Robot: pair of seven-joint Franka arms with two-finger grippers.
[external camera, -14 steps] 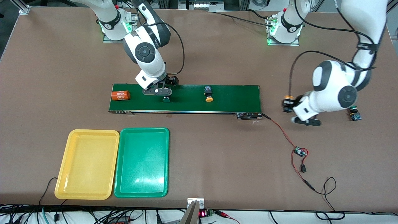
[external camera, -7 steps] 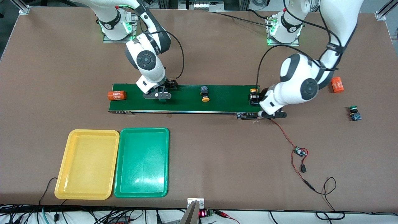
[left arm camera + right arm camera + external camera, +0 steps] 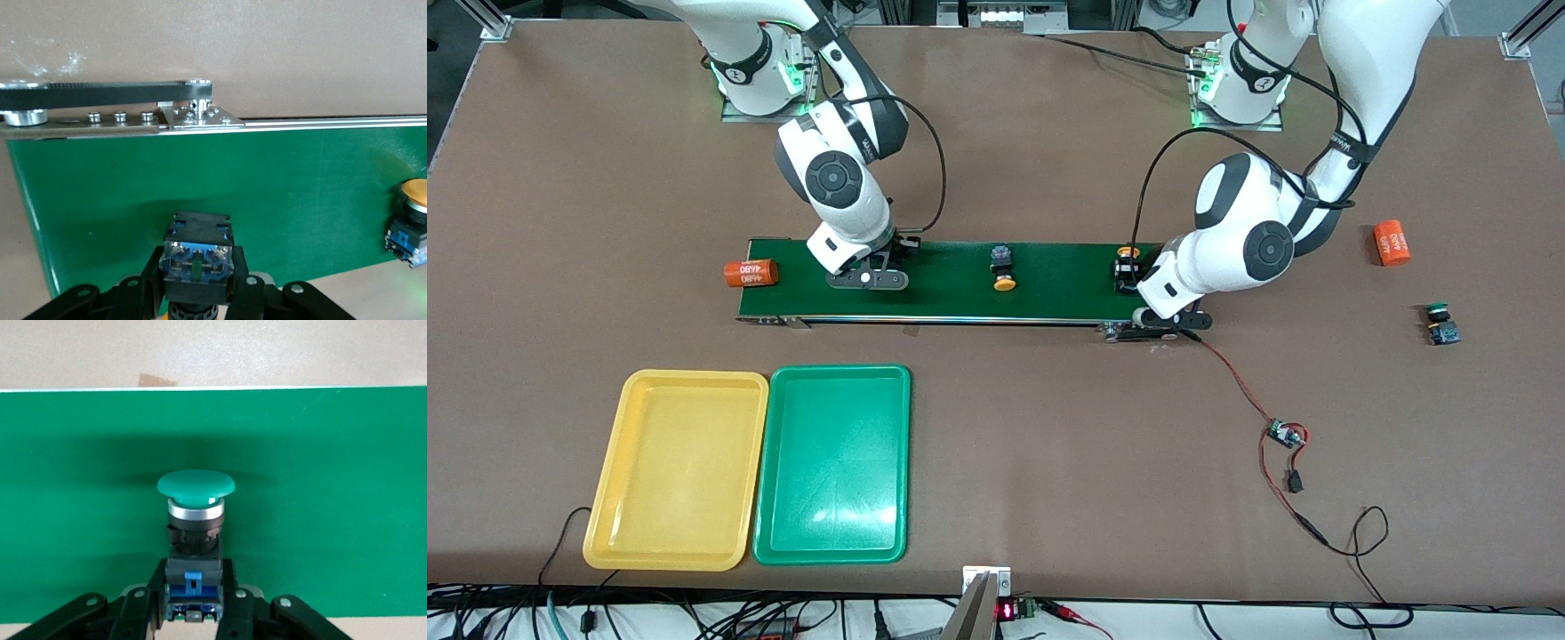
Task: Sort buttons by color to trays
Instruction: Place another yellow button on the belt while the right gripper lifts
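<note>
The counter is carrying the conveyor belt, the yellow tray and the green tray, lying side by side nearest the front camera. The right end effector is gripping a green button, its body partly hidden. The left end effector is clamping a yellow-capped button over the belt's end, cap hidden. A loose yellow button is lying mid-belt

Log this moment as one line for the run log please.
right gripper: shut on green button, on belt | left gripper: shut on yellow button, over belt end | trays hold nothing
</note>
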